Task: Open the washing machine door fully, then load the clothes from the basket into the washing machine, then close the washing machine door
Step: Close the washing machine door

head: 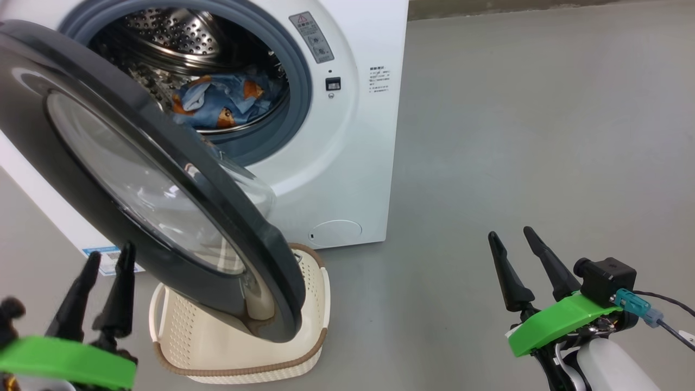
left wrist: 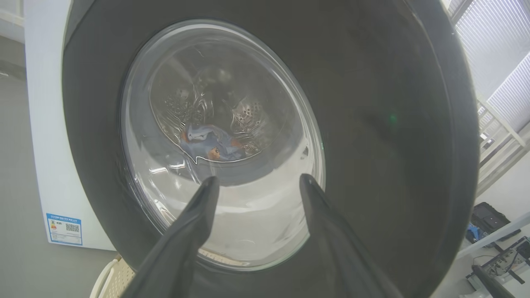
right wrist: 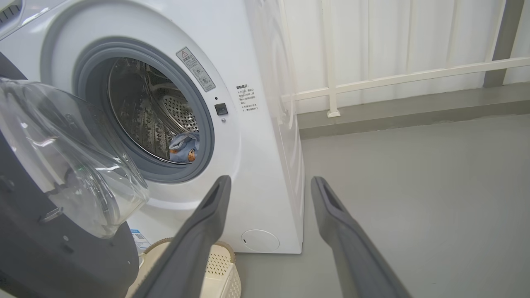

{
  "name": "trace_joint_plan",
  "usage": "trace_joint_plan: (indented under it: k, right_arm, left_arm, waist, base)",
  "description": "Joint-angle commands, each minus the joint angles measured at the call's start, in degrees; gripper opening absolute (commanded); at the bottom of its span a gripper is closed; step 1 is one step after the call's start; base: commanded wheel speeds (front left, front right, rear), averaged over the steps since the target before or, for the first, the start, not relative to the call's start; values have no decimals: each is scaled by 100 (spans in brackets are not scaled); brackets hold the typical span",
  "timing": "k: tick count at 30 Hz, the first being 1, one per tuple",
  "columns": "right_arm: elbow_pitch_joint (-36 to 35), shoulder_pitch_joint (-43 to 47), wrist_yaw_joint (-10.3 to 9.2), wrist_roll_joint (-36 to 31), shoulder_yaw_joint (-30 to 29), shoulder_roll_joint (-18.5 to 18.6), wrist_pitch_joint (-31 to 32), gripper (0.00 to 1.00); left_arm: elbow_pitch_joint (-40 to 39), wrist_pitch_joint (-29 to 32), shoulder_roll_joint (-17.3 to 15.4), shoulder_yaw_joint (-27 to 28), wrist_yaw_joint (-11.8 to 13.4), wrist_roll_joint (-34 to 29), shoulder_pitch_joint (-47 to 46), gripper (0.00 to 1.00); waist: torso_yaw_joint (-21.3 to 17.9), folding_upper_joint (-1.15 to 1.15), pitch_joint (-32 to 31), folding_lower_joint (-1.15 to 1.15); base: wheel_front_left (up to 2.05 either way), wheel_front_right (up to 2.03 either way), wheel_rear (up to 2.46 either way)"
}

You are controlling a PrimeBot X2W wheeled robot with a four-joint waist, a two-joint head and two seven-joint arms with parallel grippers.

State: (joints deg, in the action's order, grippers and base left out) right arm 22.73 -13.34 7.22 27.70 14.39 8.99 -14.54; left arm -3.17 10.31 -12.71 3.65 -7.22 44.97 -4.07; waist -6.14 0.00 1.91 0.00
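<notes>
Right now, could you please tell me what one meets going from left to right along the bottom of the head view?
Left gripper → basket → right gripper.

Your right gripper [right wrist: 270, 182] is spread wide, bottom centre. Clothes [right wrist: 184, 148] lie inside the washing machine [right wrist: 265, 165], centre-left. Washing machine door [right wrist: 49, 265] ajar at left, basket [right wrist: 219, 271] at the bottom edge.

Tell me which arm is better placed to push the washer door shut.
Left. The left claw, open, points at the outer face of the washing machine door, close by; the right claw, open too, hangs over floor away from it.
</notes>
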Motion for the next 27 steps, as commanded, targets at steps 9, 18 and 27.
trace_joint_plan:
  k: [9,18,27]
  right_arm:
    - [-190,-186,26,-36,132,89,-46,100]
    - [-165,-133,26,-14,175,165,-46,100]
    - [-172,-127,26,-36,151,199,-46,100]
  left_arm:
    - [435,-1572,-418,-490,-25,-859,128,100]
    - [1114,-2308,-217,-602,37,-1150,236,100]
    - [1259,-2487,-79,-554,56,-1345,185,100]
  waist:
    - [-19,0,85,0]
    - [-41,0,19,0]
    - [19,0,36,0]
  base:
    - [0,0,0]
    - [0,0,0]
    - [0,0,0]
